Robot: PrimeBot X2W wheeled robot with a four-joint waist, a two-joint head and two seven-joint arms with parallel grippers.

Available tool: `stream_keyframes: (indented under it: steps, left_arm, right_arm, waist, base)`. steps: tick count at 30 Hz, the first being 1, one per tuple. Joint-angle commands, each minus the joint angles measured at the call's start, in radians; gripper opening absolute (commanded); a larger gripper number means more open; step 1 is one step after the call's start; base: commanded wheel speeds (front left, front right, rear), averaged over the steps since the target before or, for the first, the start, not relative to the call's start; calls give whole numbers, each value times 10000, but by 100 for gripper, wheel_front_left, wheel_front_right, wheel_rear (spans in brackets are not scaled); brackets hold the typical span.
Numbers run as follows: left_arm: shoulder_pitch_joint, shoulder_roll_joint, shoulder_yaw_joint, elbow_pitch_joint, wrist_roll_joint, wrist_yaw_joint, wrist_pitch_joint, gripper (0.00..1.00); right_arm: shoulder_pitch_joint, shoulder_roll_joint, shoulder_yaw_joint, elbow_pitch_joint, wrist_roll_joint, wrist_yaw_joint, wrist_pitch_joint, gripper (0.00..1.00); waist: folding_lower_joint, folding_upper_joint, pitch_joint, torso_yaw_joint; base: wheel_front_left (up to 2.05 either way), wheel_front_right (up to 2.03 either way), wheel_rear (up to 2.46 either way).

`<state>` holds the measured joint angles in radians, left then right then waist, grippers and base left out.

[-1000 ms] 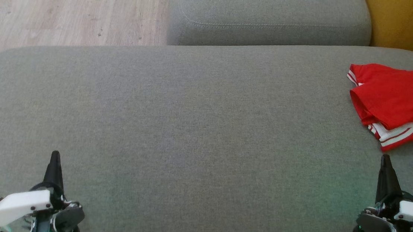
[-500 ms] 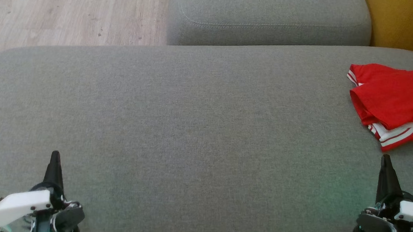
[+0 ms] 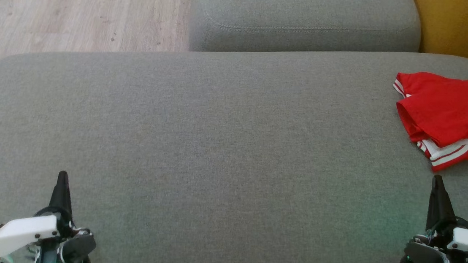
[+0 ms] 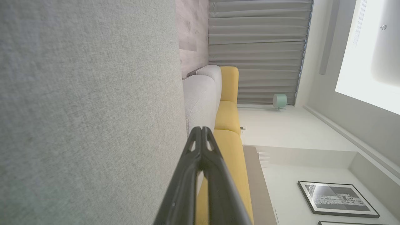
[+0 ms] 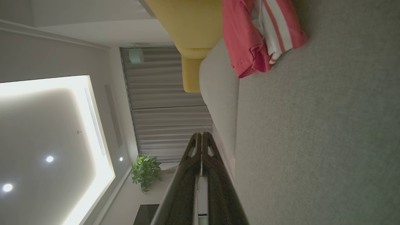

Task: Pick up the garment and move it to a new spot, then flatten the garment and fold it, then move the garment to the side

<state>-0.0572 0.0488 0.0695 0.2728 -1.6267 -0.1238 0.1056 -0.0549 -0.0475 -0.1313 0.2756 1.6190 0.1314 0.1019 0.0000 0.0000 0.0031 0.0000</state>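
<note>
The garment (image 3: 451,114) is a red jersey with white-striped trim and dark lettering, lying folded at the far right of the grey cushion (image 3: 215,147). The right wrist view has the garment (image 5: 250,37) at its top. My right gripper (image 3: 437,180) hovers just in front of the jersey's near hem, apart from it, fingers pressed together and holding nothing; it is also seen shut in its own wrist view (image 5: 202,135). My left gripper (image 3: 62,175) is shut and empty at the lower left, far from the garment, and its tips (image 4: 200,128) meet in the left wrist view.
A second grey cushion (image 3: 303,19) lies behind the main one. Wooden floor (image 3: 58,6) shows at the upper left, past the cushion's rounded edge. A yellow sofa part (image 3: 463,28) stands at the upper right.
</note>
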Motion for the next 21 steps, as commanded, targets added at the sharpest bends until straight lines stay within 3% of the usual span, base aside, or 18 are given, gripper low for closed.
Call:
stream_keyframes:
  steps: [1, 21]
  left_arm:
    - [-505, 47, 407, -278, 152, -69, 48, 0]
    - [-506, 38, 420, -278, 162, -69, 58, 0]
  right_arm:
    - [-528, -53, 200, -310, -84, -7, 93, 0]
    - [-529, -46, 190, -310, -92, -7, 101, 0]
  waist:
    - [0, 0, 0, 0]
    - [0, 0, 0, 0]
  base:
    - [0, 0, 0]
    - [0, 0, 0]
